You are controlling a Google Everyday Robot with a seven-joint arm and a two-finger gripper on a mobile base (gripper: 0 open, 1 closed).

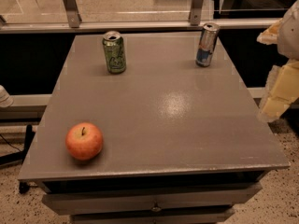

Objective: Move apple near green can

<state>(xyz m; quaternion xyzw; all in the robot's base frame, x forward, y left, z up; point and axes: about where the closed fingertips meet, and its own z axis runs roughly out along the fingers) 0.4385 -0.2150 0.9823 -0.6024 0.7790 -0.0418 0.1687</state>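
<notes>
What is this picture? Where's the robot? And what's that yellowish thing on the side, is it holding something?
This is one picture from a camera looking down at a grey table from its front edge. The robot is a rolling machine with two arms, and you only see a bit of it. The pale yellowish shape at the right edge is its right gripper, the part that grabs things. It hangs beside the table, and nothing seems to be in it. Three things are on the table: an apple near the front left corner, a green can standing at the back left, and a slimmer silver-and-blue can standing at the back right.
</notes>
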